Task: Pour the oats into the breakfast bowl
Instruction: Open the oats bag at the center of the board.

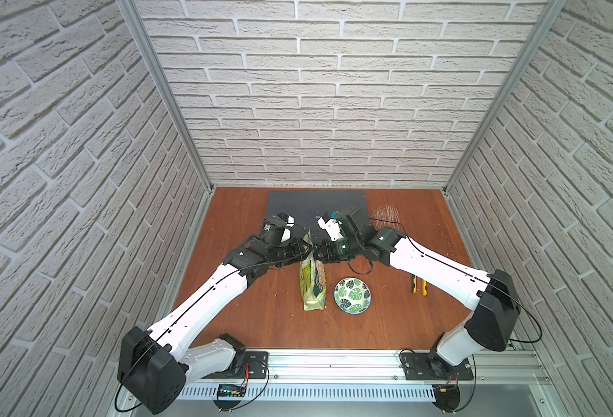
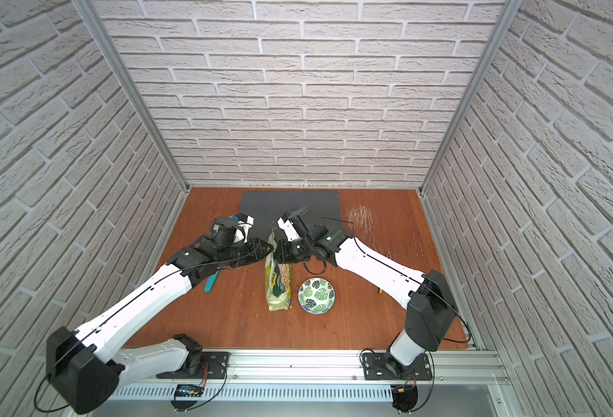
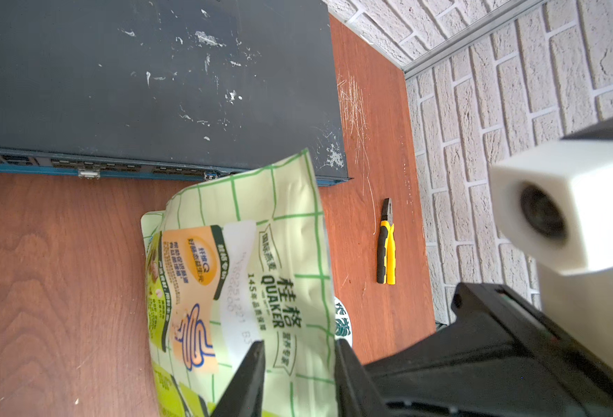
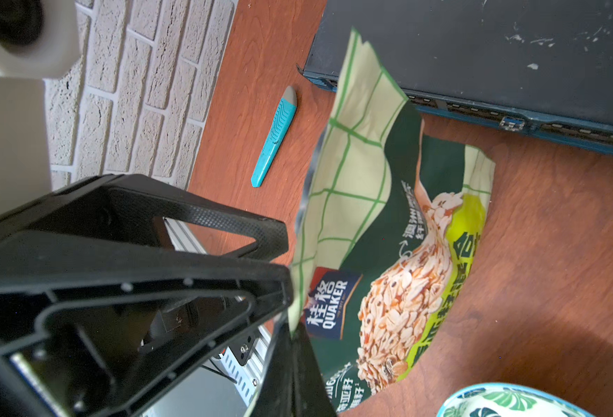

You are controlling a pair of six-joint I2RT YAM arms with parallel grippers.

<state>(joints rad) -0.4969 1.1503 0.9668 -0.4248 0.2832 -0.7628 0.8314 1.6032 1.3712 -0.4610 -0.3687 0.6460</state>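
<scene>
As the right gripper (image 4: 290, 289) is clamped on the top edge of the pouch (image 1: 312, 285) — upright, just left of the bowl (image 1: 352, 295) — the left gripper (image 3: 298, 348), jaws apart, should pinch the opposite lip squarely.

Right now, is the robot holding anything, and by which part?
The oats pouch, pinched at its top edge by the shut right jaws; the left jaws stand apart.

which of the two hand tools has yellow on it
The pliers, with yellow-and-black handles; the other tool, the cutter, is teal with a grey tip.
</scene>
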